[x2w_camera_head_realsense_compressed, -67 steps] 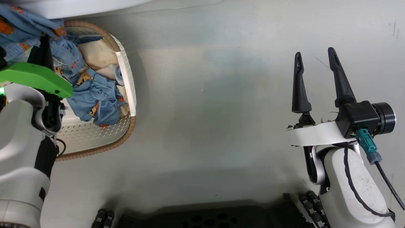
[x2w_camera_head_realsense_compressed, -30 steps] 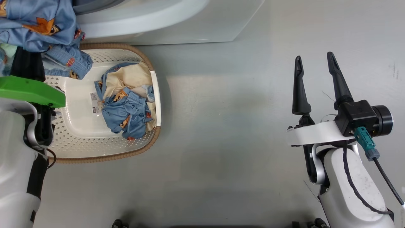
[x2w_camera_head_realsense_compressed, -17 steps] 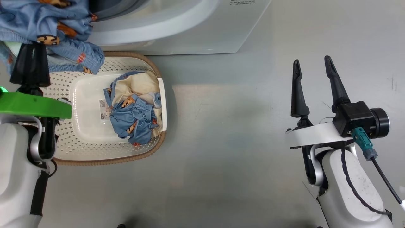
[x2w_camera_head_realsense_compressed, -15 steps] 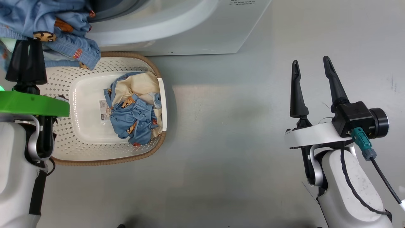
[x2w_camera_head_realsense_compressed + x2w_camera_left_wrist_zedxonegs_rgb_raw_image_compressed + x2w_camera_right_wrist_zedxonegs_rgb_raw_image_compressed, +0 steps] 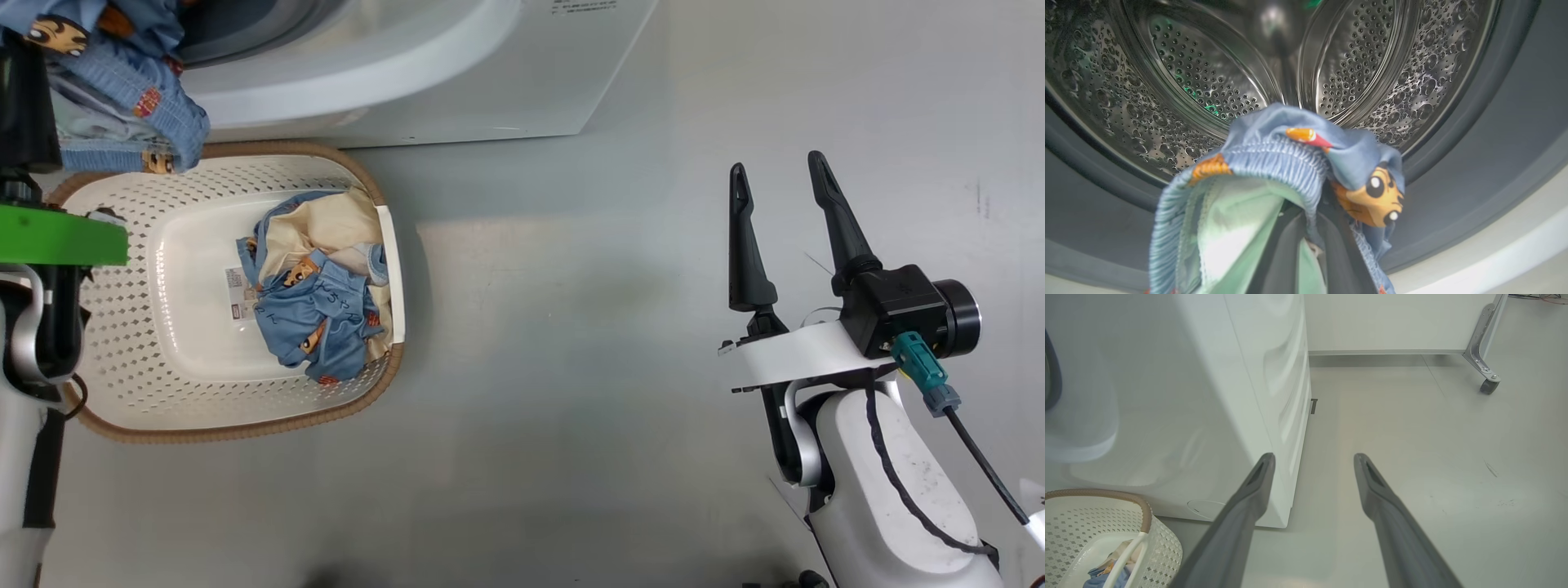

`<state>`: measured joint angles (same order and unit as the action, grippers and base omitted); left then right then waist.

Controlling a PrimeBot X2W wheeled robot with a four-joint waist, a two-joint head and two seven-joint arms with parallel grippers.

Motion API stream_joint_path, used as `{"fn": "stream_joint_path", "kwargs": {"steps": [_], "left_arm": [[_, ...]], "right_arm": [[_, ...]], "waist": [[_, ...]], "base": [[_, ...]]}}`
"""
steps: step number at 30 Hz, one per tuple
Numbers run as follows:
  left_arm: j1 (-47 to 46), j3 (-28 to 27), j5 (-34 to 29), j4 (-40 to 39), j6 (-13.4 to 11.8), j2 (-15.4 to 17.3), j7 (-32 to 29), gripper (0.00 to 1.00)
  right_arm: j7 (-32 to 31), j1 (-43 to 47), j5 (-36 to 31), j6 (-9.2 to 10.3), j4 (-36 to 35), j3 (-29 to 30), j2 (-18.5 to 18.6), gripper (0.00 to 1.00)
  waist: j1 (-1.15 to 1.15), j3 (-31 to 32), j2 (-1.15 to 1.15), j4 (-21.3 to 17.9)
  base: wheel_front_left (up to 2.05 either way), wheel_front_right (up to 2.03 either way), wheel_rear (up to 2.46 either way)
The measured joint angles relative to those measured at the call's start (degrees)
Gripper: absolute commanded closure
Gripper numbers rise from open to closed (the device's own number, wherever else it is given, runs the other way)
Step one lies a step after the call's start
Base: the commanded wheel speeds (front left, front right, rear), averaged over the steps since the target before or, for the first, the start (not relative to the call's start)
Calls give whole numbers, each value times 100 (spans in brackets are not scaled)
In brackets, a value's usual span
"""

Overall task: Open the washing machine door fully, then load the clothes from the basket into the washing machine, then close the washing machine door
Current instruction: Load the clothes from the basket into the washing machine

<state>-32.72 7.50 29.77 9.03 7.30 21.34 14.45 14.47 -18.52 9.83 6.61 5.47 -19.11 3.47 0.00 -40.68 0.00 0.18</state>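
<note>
The white washing machine (image 5: 392, 73) stands at the top of the head view, and its steel perforated drum (image 5: 1216, 81) gapes close ahead in the left wrist view. My left gripper (image 5: 1312, 228) is shut on a light blue garment (image 5: 1274, 163) with orange figures, held just before the grey rubber mouth (image 5: 1494, 143). The same garment (image 5: 122, 98) hangs above the basket's far left corner. More blue and cream clothes (image 5: 318, 318) lie at the right side of the cream perforated basket (image 5: 188, 327). My right gripper (image 5: 780, 163) hovers open over bare floor. The washing machine door is out of view.
The basket sits on the grey floor (image 5: 571, 343) right against the machine's front. In the right wrist view the machine's white side panel (image 5: 1274, 375) is to the left, and a metal leg with a caster (image 5: 1488, 386) stands at the far right by a white wall.
My left gripper has lifted the blue garment out of the basket and up to the drum mouth. The head camera has shifted, bringing the machine into view. The right arm has risen a little and shifted slightly.
</note>
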Motion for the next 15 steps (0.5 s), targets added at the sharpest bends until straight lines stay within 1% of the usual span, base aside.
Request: {"fn": "stream_joint_path", "kwargs": {"steps": [9, 14, 15], "left_arm": [[-423, 94, 63, 229, 0, 186, -16, 100], [-742, 163, 155, 457, 0, 331, -257, 100], [-814, 189, 182, 535, 0, 365, -380, 100]], "right_arm": [[0, -14, 57, 1, -26, -48, -1, 0], [0, -88, 86, 1, -54, -93, 0, 0], [0, -107, 92, 1, -66, -105, -2, 0]], "waist": [[0, -109, 0, -163], [0, -208, 0, -237], [0, -230, 0, -251]], "base": [[0, 0, 0], [0, 0, 0], [0, 0, 0]]}}
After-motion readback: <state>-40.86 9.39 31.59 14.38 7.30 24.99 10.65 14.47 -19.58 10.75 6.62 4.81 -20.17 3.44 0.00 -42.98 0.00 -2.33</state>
